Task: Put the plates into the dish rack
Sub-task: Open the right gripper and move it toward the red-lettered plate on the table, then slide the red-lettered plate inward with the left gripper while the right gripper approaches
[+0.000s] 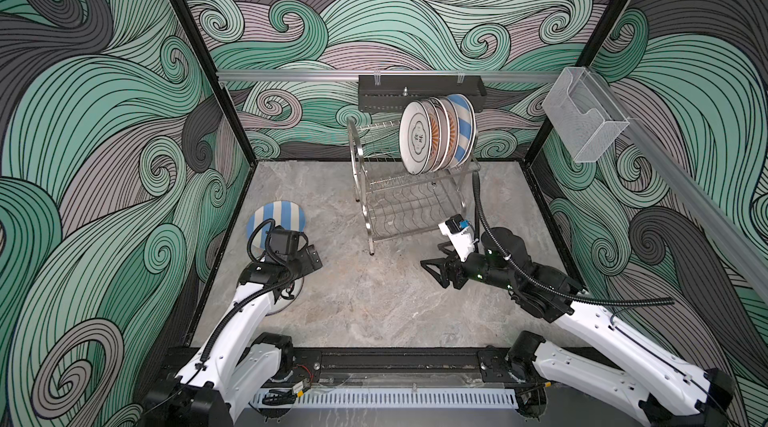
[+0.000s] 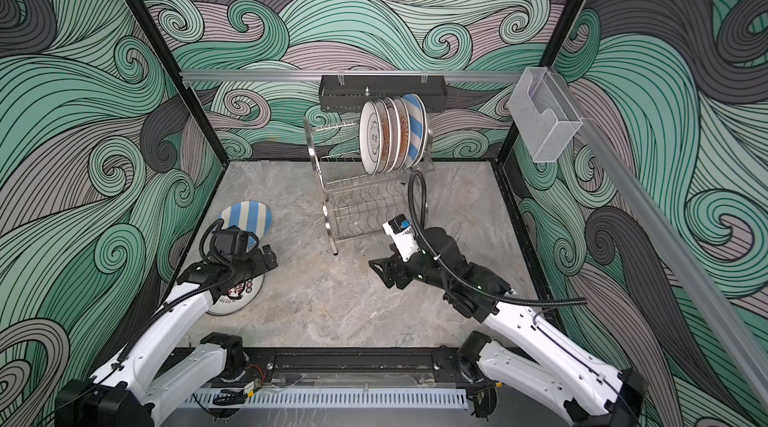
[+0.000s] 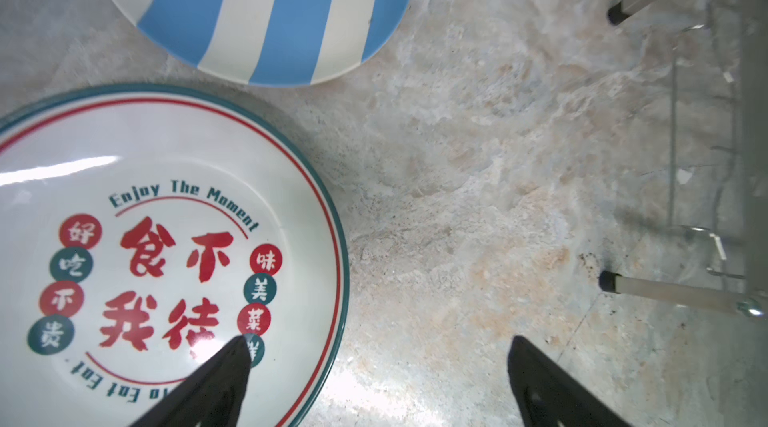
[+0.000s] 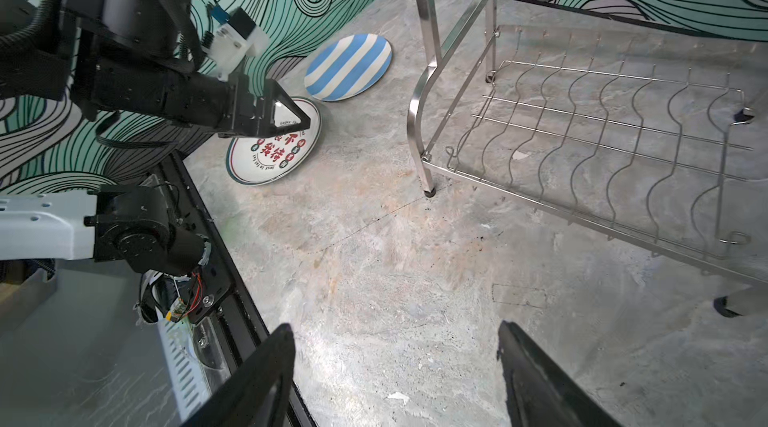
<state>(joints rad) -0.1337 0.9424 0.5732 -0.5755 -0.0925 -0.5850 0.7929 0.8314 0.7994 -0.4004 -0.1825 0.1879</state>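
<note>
Right tool [image 4: 395, 327] nearest: jaws spread wide with nothing between them, hanging high over bare worktop [image 1: 374, 312] just in front of the dish rack [image 1: 399, 196], off its near corner leg. Judged: it sits there empty so it can take a plate at the rack's front, being the arm closer to the filled end. Left tool [image 3: 379, 341], well to the left-arm side of the rack and a little forward of its front legs: also spread, gripping nothing. One finger is over the face of the lettered plate [image 3: 166, 238], the other over bare stone outside the rim. That straddle reads as a set-up for a rim pinch, since a plate lying flat offers no other hold. Whether the inner finger touches the glaze, cannot tell. Just beyond, alongside the rack's left-arm flank, the striped plate [image 1: 276, 217] lies flat close beside the lettered one, a strip of worktop between them. Both wait to be loaded. Rack's lower shelf [image 4: 602, 134]: empty. Upper tier: a row of plates [image 1: 436, 134] on edge, packed at the right-arm end, leaning together and kept up by the wire slots. Slots toward the other end are free, which looks like room for the two on the worktop. Behind the rack, on the wall rail, a black tray [image 1: 419, 92]; off to the rack's right-arm side, a clear box [image 1: 586, 121].
</note>
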